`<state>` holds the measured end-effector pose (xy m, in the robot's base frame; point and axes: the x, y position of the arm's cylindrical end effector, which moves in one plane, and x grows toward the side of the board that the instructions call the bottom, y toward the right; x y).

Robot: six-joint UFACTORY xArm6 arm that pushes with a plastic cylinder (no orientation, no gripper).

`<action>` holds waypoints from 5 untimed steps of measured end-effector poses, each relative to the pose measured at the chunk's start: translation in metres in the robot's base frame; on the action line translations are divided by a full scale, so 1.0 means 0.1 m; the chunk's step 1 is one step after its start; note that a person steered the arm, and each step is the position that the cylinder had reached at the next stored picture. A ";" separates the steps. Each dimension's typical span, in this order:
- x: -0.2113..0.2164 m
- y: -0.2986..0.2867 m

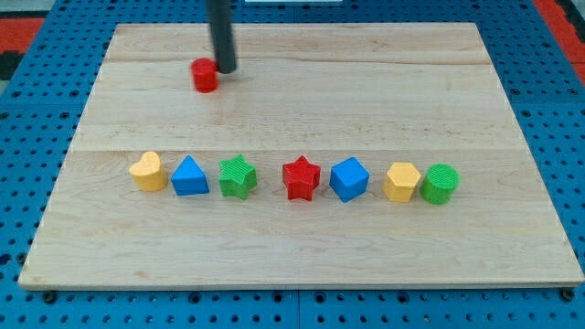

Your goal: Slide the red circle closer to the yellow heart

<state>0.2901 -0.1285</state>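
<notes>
**Rod lined up behind red circle, heart waiting in the near row**

My tip (225, 70) stood at the far side of the wooden board (302, 247), touching or all but touching the right edge of the red circle (204, 75). The arm carried no claw, only a straight dark rod, so there was nothing to stand apart or clamp together. The contact was a plain side-on one against the block.

The placing made partial sense. The yellow heart (147, 171) lay nearer the camera and a little to the left of the red circle, at the left end of a row of seven blocks, well apart from the circle. A tip set on the circle's right side would drive it leftward; to send it toward the heart, the push would likely need to come more from the far side, so a shift around the block seemed called for.

The rest of the row ran rightward from the heart: a blue triangle (189, 176) just beside it, a green star (238, 176), a red star (300, 178), a blue cube (348, 178), a yellow hexagon (401, 181) and a green cylinder (440, 184), the last two touching or nearly so.

Nothing lay between circle and heart. The blue triangle looked the likeliest to be knocked if the circle drifted rightward on its way down. The circle's round side could also let it slip off the rod.
</notes>
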 end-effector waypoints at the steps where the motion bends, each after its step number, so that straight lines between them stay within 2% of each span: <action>1: 0.53 -0.42; 2: 0.65 -0.59; 3: 0.38 -0.61; 4: 0.57 -1.10; 5: 0.74 -1.19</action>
<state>0.3636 -0.2476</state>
